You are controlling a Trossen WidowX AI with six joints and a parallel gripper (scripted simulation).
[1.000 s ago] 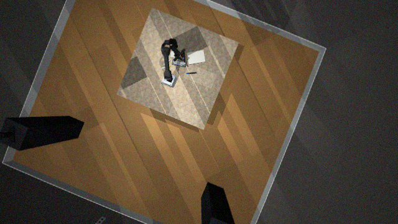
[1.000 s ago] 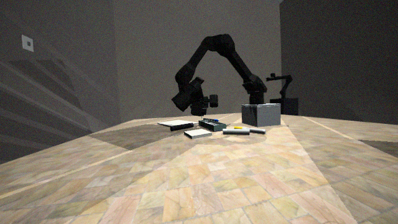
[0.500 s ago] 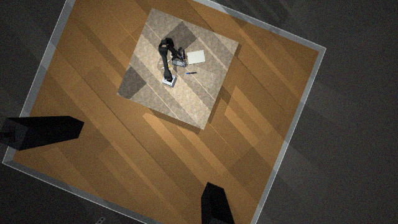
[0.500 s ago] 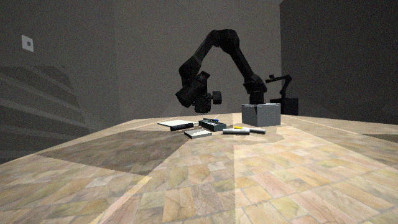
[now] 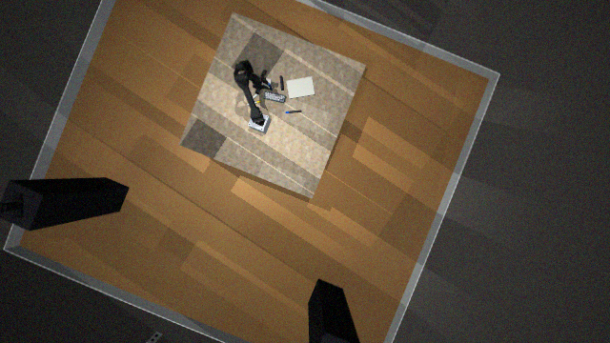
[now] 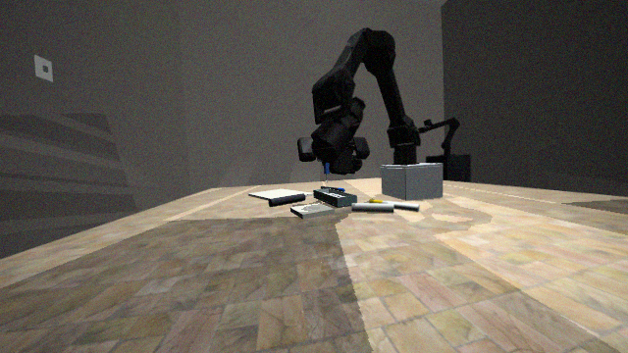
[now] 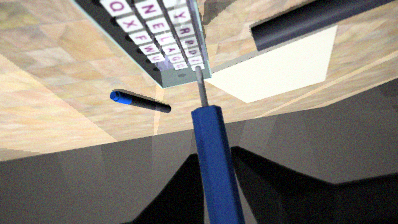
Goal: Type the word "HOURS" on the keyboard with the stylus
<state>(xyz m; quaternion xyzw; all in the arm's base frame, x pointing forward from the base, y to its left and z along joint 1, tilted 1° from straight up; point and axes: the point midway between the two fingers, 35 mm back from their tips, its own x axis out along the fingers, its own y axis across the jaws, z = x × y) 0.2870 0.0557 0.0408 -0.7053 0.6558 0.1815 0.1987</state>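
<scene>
My gripper [image 6: 334, 166] [image 5: 263, 84] is shut on the blue stylus [image 7: 216, 155] [image 6: 327, 169], which points away from the wrist camera with its thin grey tip forward. The keyboard [image 7: 150, 35] [image 6: 335, 196] [image 5: 274, 97] is a dark slab with white keys and purple letters. In the wrist view the tip lies over the keyboard's near end, by the last keys of a row. In the side view the stylus hangs a little above the keyboard. I cannot tell whether the tip touches a key.
A blue-capped pen [image 7: 140, 101] [image 5: 293, 111] lies beside the keyboard. A white pad [image 7: 272, 70] [image 5: 300, 87] and a dark cylinder [image 7: 310, 22] [image 6: 287, 199] lie beyond it. A grey slab [image 6: 311, 210], a grey cylinder [image 6: 373, 207] and the arm's grey base box [image 6: 411, 180] stand nearby.
</scene>
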